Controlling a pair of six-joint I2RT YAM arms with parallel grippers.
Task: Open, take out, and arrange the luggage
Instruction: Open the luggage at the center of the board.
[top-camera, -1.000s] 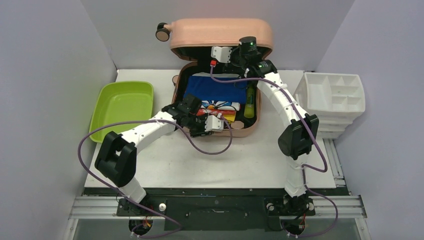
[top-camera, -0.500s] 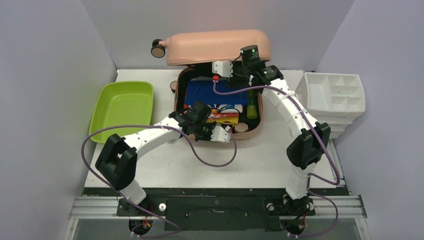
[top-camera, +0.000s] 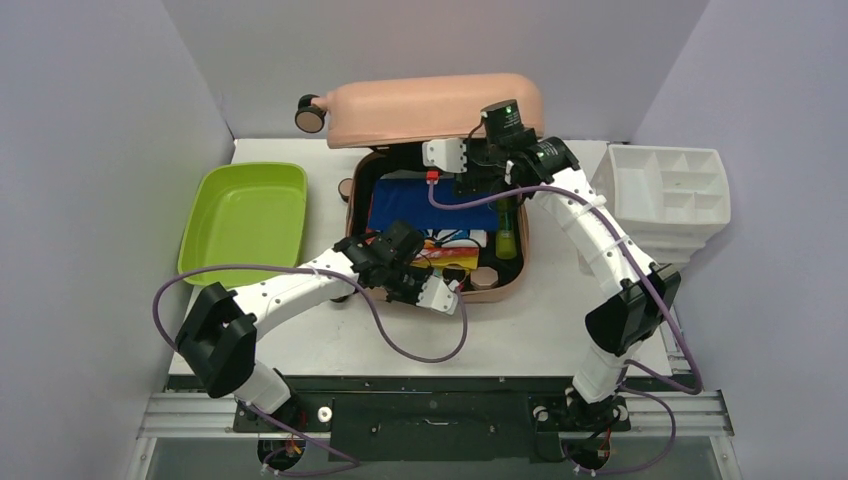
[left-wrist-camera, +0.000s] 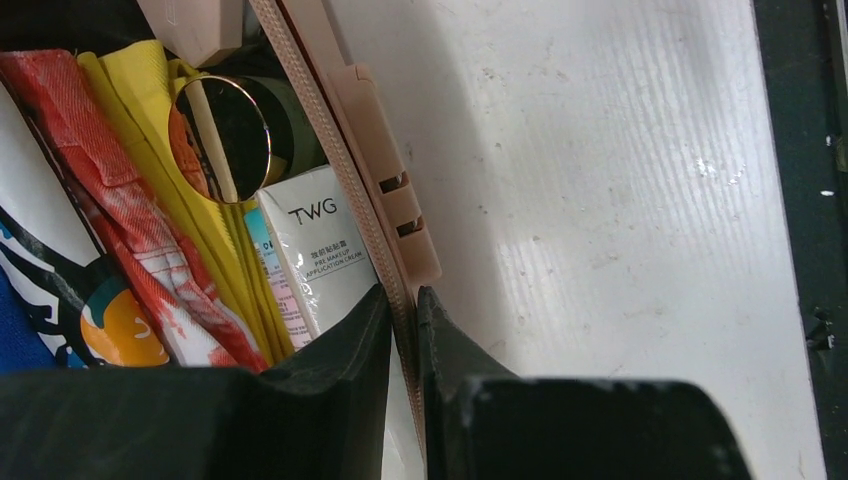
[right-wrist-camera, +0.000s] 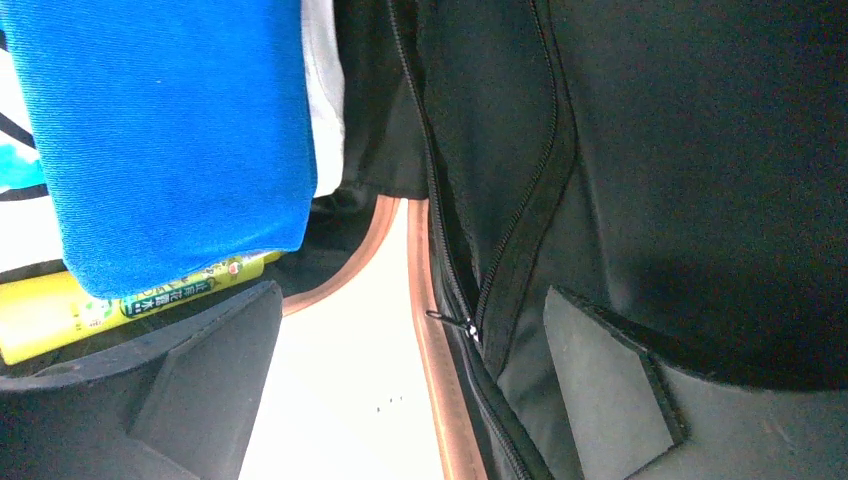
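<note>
Left hand (left-wrist-camera: 403, 298) newly clamped on near rim of suitcase (left-wrist-camera: 385, 175); right hand (right-wrist-camera: 410, 297), open, props lid (top-camera: 430, 100) up: contents exposed.

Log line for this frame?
step: opening | left hand: shut on suitcase front rim | right hand: open, by raised lid

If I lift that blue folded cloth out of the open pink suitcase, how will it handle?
The blue folded cloth looks soft, with rounded edges, so it will probably sag and may unfold if pinched at one edge. Dragging it could nudge the yellow-green bottle beside it, which might roll.
</note>
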